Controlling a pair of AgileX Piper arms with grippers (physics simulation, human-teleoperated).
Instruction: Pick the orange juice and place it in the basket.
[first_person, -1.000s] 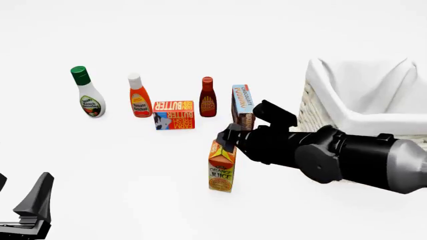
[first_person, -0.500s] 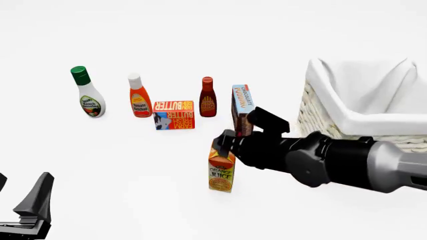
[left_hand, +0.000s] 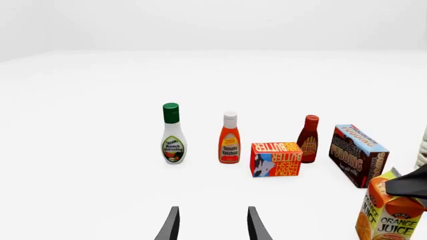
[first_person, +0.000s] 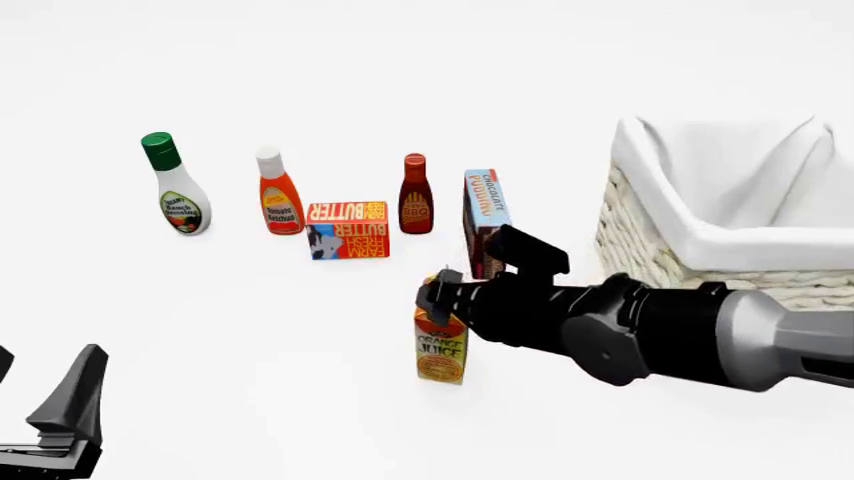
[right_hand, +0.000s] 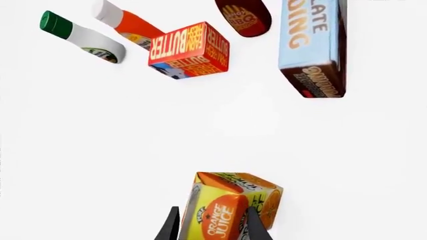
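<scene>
The orange juice (first_person: 443, 352) stands upright on the white table, in front of the row of groceries. My right gripper (first_person: 438, 296) is open at the carton's gable top, one finger on each side. The right wrist view shows the carton (right_hand: 230, 202) between the two fingers (right_hand: 171, 227), with no clear squeeze. The carton also shows in the left wrist view (left_hand: 390, 217). The basket (first_person: 694, 235), white wicker with cloth lining, stands to the right behind my right arm. My left gripper (first_person: 60, 420) is open and empty at the near left corner, as the left wrist view (left_hand: 212, 227) shows.
Behind the carton stand a ranch bottle (first_person: 175, 185), a ketchup bottle (first_person: 278, 195), a flat butter box (first_person: 348, 230), a dark sauce bottle (first_person: 415, 195) and a pudding box (first_person: 486, 205). The pudding box is close to my right gripper's back.
My right gripper has moved down and left, so its fingers now straddle the top of the orange juice. The carton and the left arm have not moved.
</scene>
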